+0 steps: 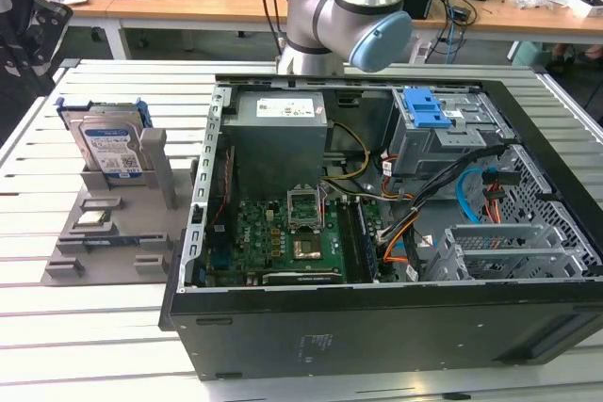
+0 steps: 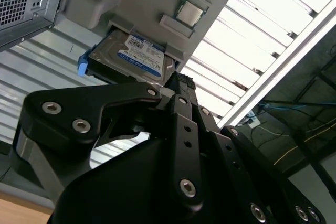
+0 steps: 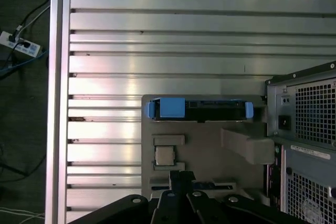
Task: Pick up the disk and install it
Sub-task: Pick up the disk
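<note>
A slatted metal worktop (image 1: 94, 327) is carrying an open computer case (image 1: 377, 327), with the arm (image 1: 349, 16) rising behind it in the exterior view. A grey holder (image 1: 155, 176) is sitting just beside the case, on the exterior view's left. In both wrist views the claw (image 2: 177, 83) (image 3: 181, 174) is hanging over that holder, seemingly pressed together on nothing. The disk (image 1: 108, 148) (image 2: 134, 56) (image 3: 215, 109) is standing on edge in the holder, apart from the claw. A small silver chip (image 1: 91, 218) (image 2: 189, 13) (image 3: 165, 156) is lying on the same holder.

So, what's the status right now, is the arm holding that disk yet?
Gripper shut, empty, over the grey holder. Disk upright in that holder, beside the open computer case. Nothing between gripper and disk.
</note>
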Controlling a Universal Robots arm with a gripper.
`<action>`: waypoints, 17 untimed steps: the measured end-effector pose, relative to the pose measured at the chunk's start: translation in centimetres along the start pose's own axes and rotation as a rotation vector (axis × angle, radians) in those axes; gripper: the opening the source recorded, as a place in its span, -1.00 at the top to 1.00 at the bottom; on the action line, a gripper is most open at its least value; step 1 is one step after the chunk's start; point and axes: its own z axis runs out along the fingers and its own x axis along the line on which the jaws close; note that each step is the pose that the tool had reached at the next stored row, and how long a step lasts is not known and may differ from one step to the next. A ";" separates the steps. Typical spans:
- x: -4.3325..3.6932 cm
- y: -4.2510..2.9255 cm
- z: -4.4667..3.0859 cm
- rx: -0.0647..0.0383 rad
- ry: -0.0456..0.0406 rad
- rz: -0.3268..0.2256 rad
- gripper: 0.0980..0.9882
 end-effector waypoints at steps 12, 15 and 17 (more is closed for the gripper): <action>0.00 0.00 0.00 -0.004 0.0069 -0.154 0.98; 0.00 0.00 0.00 -0.005 0.0088 -0.198 0.98; 0.00 0.00 0.00 -0.005 0.0095 -0.214 0.98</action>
